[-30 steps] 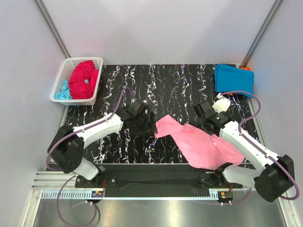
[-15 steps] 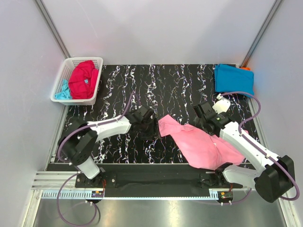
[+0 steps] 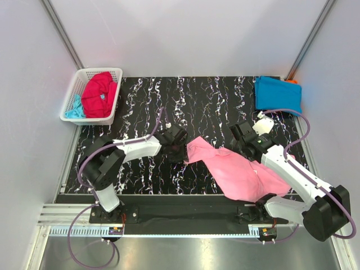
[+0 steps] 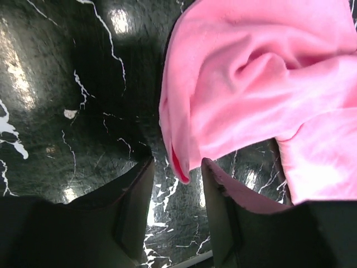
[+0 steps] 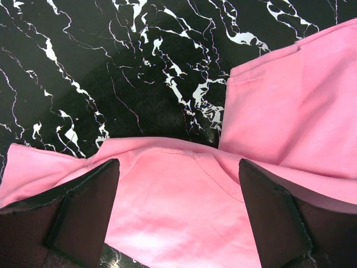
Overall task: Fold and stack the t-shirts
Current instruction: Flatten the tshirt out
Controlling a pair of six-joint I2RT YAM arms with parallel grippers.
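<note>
A light pink t-shirt (image 3: 242, 171) lies crumpled on the black marbled table, from the middle toward the front right. My left gripper (image 3: 179, 151) is at its left corner. In the left wrist view that corner (image 4: 184, 162) hangs between the fingertips, and the jaws still stand apart, but my left gripper (image 4: 178, 163) is closing. My right gripper (image 3: 244, 142) hovers wide open over the shirt's upper part. In the right wrist view pink cloth (image 5: 184, 212) lies between the spread fingers (image 5: 89, 206). A folded bright blue t-shirt (image 3: 278, 94) lies at the back right on an orange one (image 3: 291, 81).
A white lattice basket (image 3: 79, 84) stands at the back left, on the table. It holds a crimson red t-shirt (image 3: 99, 94) and a pale aqua one (image 3: 73, 108). White walls enclose the table on three sides.
My left arm has swung right to the pink shirt's left corner, and its jaws have narrowed around that corner. The right arm has stayed put.
</note>
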